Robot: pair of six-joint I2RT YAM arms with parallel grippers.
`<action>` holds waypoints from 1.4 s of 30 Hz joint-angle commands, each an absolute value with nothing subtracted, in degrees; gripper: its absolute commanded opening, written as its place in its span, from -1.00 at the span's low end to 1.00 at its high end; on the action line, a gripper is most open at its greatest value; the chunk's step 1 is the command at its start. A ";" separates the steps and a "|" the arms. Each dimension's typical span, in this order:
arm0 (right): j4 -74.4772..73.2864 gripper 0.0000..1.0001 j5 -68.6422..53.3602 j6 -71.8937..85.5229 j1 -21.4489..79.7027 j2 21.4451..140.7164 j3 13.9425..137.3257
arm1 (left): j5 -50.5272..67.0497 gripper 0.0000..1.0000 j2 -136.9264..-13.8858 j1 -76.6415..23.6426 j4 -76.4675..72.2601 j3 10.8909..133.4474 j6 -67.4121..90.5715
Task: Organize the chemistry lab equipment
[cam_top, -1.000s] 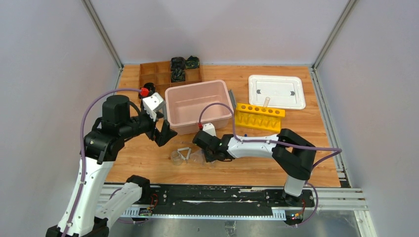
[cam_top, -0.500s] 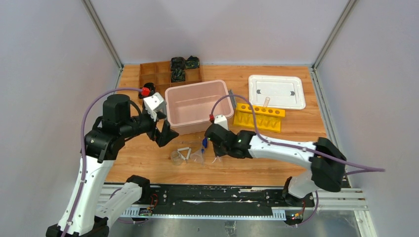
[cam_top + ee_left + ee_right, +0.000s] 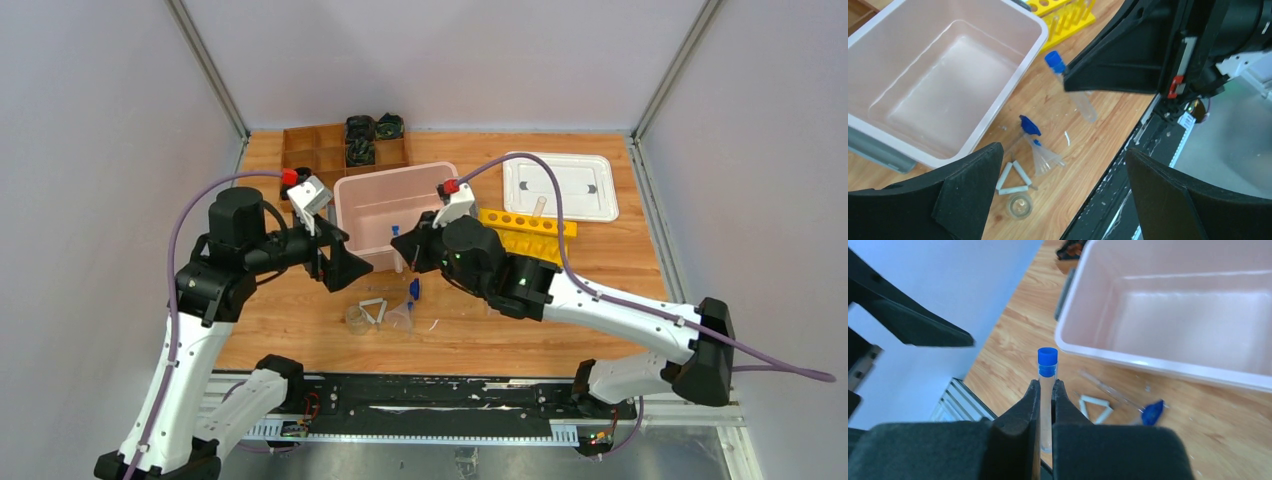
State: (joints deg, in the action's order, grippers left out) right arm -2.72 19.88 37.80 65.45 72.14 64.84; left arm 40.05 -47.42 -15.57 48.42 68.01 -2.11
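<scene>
Hovering beside the pink bin (image 3: 390, 172) and short of the yellow tube rack (image 3: 530, 225), with the left gripper (image 3: 1060, 152) gaping wide and empty, the right gripper (image 3: 1046, 405) is pinching a blue-capped tube (image 3: 1047, 371) just below its cap, likely risking pivoting or slippage under fast swings.

Bare tabletop (image 3: 480, 335) right of the funnel (image 3: 402, 318); pink bin (image 3: 380, 210) close behind.
</scene>
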 commanded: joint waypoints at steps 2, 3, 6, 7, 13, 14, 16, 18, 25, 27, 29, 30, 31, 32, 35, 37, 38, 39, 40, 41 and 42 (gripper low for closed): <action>8.80 -1.00 24.46 38.21 69.15 75.96 70.24 | 42.46 0.91 -44.66 -15.82 37.14 64.41 9.29; 9.65 -1.00 24.90 38.16 69.71 76.36 70.79 | 42.83 0.88 -44.64 -15.82 36.51 64.02 10.23; 12.47 -1.00 26.36 37.23 71.22 76.73 71.21 | 43.07 0.75 -45.29 -15.82 36.86 63.30 10.17; 13.12 -1.00 26.63 36.99 71.54 76.73 71.26 | 42.78 0.71 -45.53 -15.82 37.38 63.02 9.83; 14.98 -1.00 27.09 36.27 72.74 77.12 71.05 | 42.64 0.49 -45.82 -15.82 37.08 61.71 10.07; 15.29 -1.00 26.95 36.34 72.77 77.23 70.95 | 42.69 0.43 -45.86 -15.82 36.86 61.60 10.14; 15.99 -1.00 26.42 36.68 72.82 77.57 70.84 | 42.93 0.29 -45.93 -15.82 36.65 61.47 9.92; 16.98 -1.00 25.53 36.66 72.86 77.85 70.75 | 42.81 0.15 -45.89 -15.82 37.17 61.81 8.99; 15.12 -0.78 24.07 37.37 72.80 79.11 71.92 | 44.03 -0.48 -45.97 -15.82 38.34 62.25 7.09; 8.22 -0.41 22.50 39.71 71.65 79.82 75.22 | 44.55 -0.63 -45.97 -15.82 39.58 62.44 4.99; -0.89 -0.19 17.19 42.02 69.21 81.10 79.73 | 45.32 -0.74 -45.84 -15.82 41.30 62.72 1.57; -5.51 -0.11 14.78 42.59 68.23 81.76 82.05 | 45.45 -0.79 -45.61 -15.82 42.31 62.79 -0.35; -9.17 -0.06 12.52 42.24 67.45 82.47 84.00 | 45.44 -0.83 -45.20 -15.82 43.24 62.86 -2.78; -12.54 -0.02 10.49 41.63 66.90 83.26 86.31 | 45.52 -0.85 -44.85 -15.82 44.25 62.91 -4.81; -20.65 -0.02 6.80 39.29 66.62 85.09 91.36 | 45.29 -0.90 -43.80 -15.82 46.51 62.96 -11.01; -23.76 -0.03 4.47 38.50 66.54 86.06 93.70 | 45.17 -0.92 -43.06 -15.82 47.09 62.78 -13.22; -25.02 -0.05 3.53 37.97 66.61 86.45 94.79 | 45.31 -0.93 -42.68 -15.82 47.11 62.63 -14.13; -26.10 -0.06 2.84 37.64 66.54 86.94 95.73 | 45.55 -0.95 -42.34 -15.82 47.11 62.51 -14.93; -26.97 -0.07 2.31 37.36 66.56 87.31 96.46 | 45.65 -0.96 -42.00 -15.82 47.11 62.40 -15.61; -27.53 -0.09 1.91 37.16 66.55 87.58 96.97 | 45.52 -0.97 -41.72 -15.82 47.11 62.36 -16.20; -27.58 -0.11 1.37 37.05 66.51 87.69 96.93 | 45.16 -0.97 -41.55 -15.84 47.11 62.35 -16.58</action>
